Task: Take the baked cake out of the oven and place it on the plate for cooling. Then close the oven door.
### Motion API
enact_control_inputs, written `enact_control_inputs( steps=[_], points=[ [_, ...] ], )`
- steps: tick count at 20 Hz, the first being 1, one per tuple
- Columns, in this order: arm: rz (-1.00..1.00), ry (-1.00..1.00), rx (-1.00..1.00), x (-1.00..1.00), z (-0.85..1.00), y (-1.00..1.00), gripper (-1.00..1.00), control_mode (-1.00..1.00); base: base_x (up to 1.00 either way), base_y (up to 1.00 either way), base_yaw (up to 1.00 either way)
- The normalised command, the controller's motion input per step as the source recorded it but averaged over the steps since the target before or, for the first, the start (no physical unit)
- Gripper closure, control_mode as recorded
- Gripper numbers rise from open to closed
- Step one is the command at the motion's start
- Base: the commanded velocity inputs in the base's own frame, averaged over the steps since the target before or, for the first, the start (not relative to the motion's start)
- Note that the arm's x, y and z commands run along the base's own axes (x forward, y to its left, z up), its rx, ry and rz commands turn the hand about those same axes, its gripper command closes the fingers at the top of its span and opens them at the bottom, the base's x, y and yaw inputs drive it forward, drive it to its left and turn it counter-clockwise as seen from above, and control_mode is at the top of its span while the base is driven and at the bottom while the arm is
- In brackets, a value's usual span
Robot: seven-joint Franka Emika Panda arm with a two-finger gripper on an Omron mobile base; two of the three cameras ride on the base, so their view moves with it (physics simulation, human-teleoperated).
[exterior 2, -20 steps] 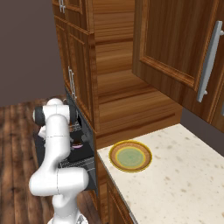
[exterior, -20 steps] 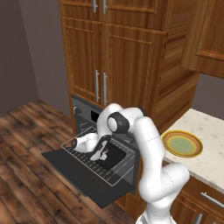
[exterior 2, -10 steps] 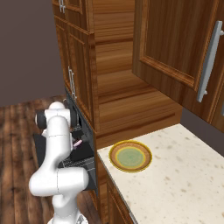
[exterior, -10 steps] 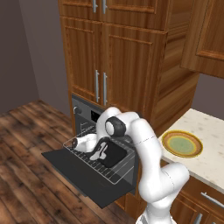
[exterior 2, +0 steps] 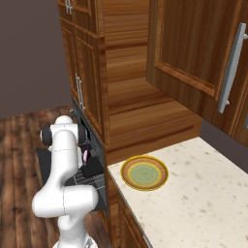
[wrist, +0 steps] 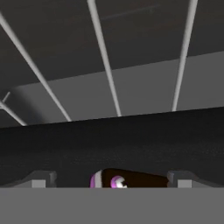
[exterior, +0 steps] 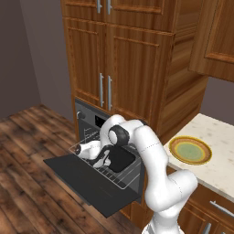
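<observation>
Oven door [exterior: 87,183] is dropped fully open, lying flat and level in front of the oven [exterior: 91,119], which is set into wooden cabinetry [exterior: 132,68]. A wire rack [exterior: 119,176] is drawn out over the door and carries a black baking tray [exterior: 122,157].

The arm is bent down into the oven opening, with the gripper [wrist: 113,178] low over the tray. The jaws stand wide apart, one fingertip [wrist: 41,179] on either side of the baked cake [wrist: 131,179]; no contact with it can be confirmed. The cake, dark brown with a pinkish layer, lies on the tray between the fingertips.

The plate [exterior: 190,150], yellow-rimmed with a pale green centre, sits on the speckled counter [exterior 2: 193,203] near its front edge, right beside the oven's cabinet.
</observation>
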Motion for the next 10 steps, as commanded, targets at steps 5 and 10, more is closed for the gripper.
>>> enact_control_inputs(
  steps=[5, 10],
  points=[
    [0.00, 0.00, 0.00, 0.03, -0.01, 0.00, 1.00, -1.00, 0.00, 0.00, 0.00],
    [0.00, -0.01, 0.00, 0.04, 0.00, 0.00, 1.00, -1.00, 0.00, 0.00, 0.00]
  ],
)
